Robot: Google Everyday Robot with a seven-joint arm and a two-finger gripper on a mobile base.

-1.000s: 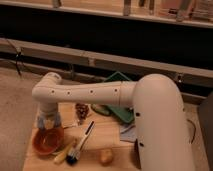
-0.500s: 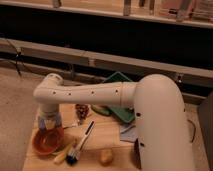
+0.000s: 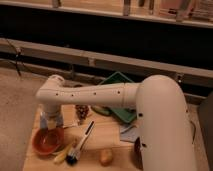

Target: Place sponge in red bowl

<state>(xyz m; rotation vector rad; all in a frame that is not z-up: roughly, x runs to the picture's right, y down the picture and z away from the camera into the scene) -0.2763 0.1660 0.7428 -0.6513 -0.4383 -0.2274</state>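
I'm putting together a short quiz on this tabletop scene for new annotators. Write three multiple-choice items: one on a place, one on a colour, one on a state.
1. Where is the gripper?
A. Over the red bowl
B. Over the green tray
C. Beside the brush

2. What colour is the rectangular tray?
A. Blue
B. Green
C. White

3. How does the brush lie?
A. Upright in the bowl
B. Flat on the wooden table
C. Inside the tray

Answers:
1. A: the gripper hangs right above the bowl at the table's left end.
2. B: the tray behind the arm is green.
3. B: it lies slanted on the tabletop, bristles toward the near edge.
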